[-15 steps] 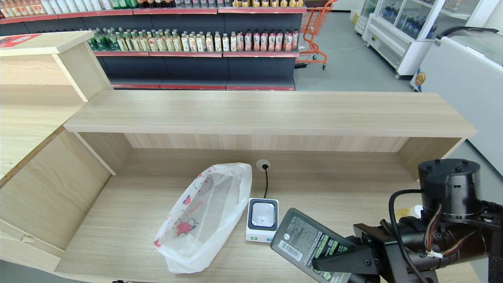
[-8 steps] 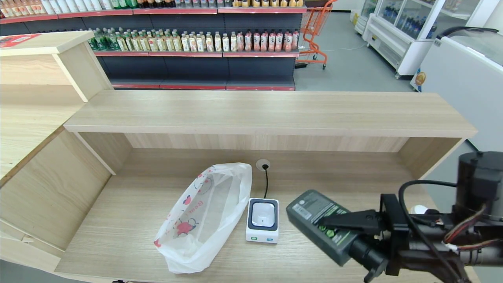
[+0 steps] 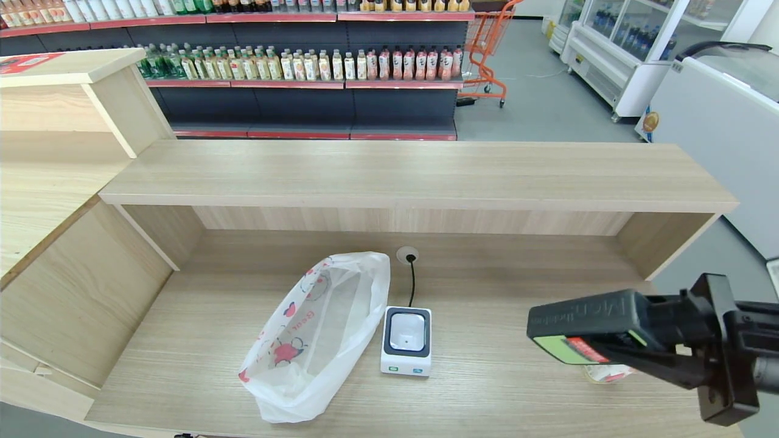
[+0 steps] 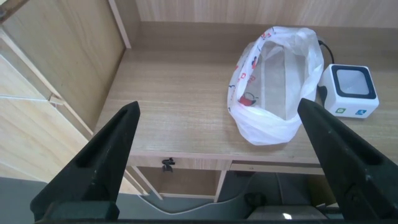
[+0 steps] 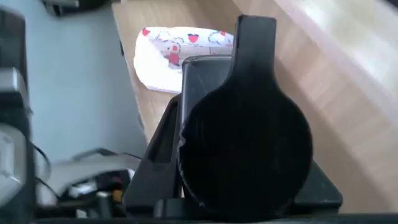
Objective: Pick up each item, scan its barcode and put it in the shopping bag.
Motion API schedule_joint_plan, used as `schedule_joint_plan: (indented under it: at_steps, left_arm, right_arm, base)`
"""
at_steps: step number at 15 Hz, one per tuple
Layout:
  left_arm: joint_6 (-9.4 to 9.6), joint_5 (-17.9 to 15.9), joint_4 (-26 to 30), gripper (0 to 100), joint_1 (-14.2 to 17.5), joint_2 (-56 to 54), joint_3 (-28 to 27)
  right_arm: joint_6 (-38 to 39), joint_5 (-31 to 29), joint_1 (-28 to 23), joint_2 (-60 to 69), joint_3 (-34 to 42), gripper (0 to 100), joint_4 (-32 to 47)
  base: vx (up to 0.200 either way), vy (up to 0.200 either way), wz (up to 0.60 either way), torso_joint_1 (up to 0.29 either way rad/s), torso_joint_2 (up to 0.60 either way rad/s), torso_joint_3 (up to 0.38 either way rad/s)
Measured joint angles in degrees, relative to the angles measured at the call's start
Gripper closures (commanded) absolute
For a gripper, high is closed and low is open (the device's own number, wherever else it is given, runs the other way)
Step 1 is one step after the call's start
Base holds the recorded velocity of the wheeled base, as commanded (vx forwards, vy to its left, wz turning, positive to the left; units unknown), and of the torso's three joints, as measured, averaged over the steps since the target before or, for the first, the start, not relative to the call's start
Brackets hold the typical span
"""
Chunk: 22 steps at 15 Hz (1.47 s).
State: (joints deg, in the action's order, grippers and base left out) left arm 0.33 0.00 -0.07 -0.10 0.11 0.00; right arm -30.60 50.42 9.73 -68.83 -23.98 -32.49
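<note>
My right gripper is shut on a dark grey flat pack with a green and red label, held edge-on above the right part of the counter, well right of the scanner. The pack looms close in the right wrist view. A white barcode scanner with a dark window sits mid-counter, and the white shopping bag with red prints lies just left of it, mouth open upward. My left gripper stands open off the counter's front edge, short of the bag and scanner.
A small round item rests on the counter under the held pack. The scanner's black cable runs to a hole at the back. A raised shelf overhangs the rear, and wooden side walls close in both ends.
My right gripper has swung the pack to the right, away from the scanner, and turned it so its barcode face no longer shows. Bag and scanner have stayed put.
</note>
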Motion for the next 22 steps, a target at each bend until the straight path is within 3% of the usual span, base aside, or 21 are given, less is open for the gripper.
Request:
schedule_joint_plan:
  at_steps: [3,6,10,16,22]
  left_arm:
    - [0.02,0.0,0.0,0,0.0,0.0,0.0]
    - [0.00,0.0,0.0,0,0.0,0.0,0.0]
    - [0.02,0.0,0.0,0,0.0,0.0,0.0]
    - [0.00,0.0,0.0,0,0.0,0.0,0.0]
    - [-0.17,0.0,0.0,0,0.0,0.0,0.0]
  right_arm:
    - [27.5,-0.9,-9.8,0.0,-0.1,100,5.5]
    - [41.4,-1.2,-12.0,-1.6,-4.6,100,21.3]
    - [43.4,-1.6,-10.7,-3.9,-7.6,100,22.7]
    - [43.7,-2.7,-11.0,-3.5,-5.9,100,23.0]
    - [43.5,-3.8,-11.1,-3.4,-6.1,100,22.7]
  base:
    - [0.000,0.000,0.00,0.000,0.00,0.000]
    - [0.000,0.000,0.00,0.000,0.00,0.000]
    - [0.000,0.000,0.00,0.000,0.00,0.000]
    - [0.000,0.000,0.00,0.000,0.00,0.000]
    - [0.000,0.200,0.00,0.008,0.00,-0.001]
